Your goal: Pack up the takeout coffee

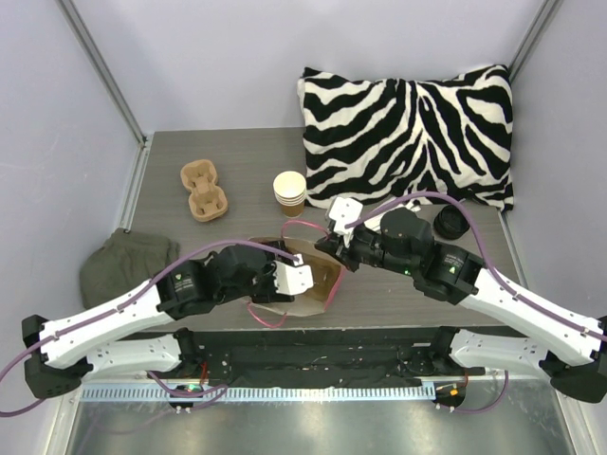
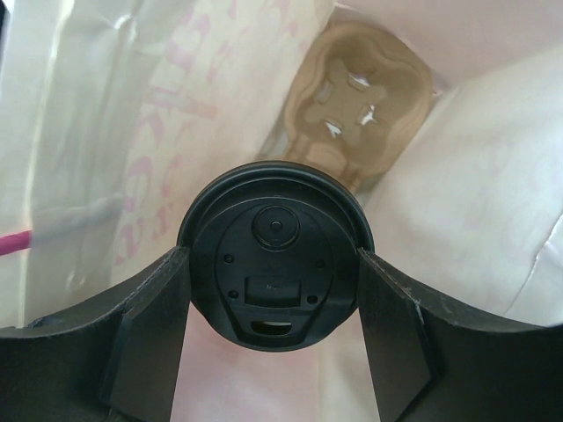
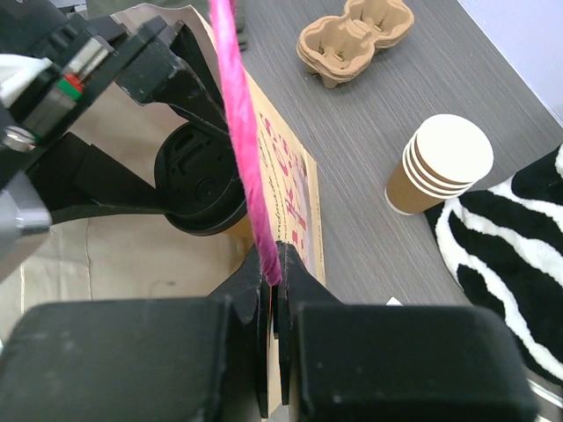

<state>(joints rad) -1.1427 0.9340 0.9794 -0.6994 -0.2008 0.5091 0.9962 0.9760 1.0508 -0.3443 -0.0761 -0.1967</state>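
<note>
My left gripper point(image 2: 274, 257) reaches into the open paper bag point(image 3: 295, 189), its fingers pressed against both sides of a black-lidded cup point(image 2: 274, 251). A sliver of brown cup wall shows under the lid in the right wrist view. A tan pulp carrier point(image 2: 361, 105) lies at the bag's bottom beyond the cup. My right gripper point(image 3: 277, 272) is shut on the bag's pink handle point(image 3: 242, 132), holding the mouth up. A stack of takeout coffee cups point(image 1: 290, 192), brown outside with cream rims, stands on the table behind the bag point(image 1: 318, 284).
A stack of pulp carriers point(image 1: 204, 190) sits at the back left. A zebra pillow point(image 1: 408, 133) fills the back right, with a round black object point(image 1: 449, 223) at its near edge. A green cloth point(image 1: 123, 261) lies at the left. Walls close three sides.
</note>
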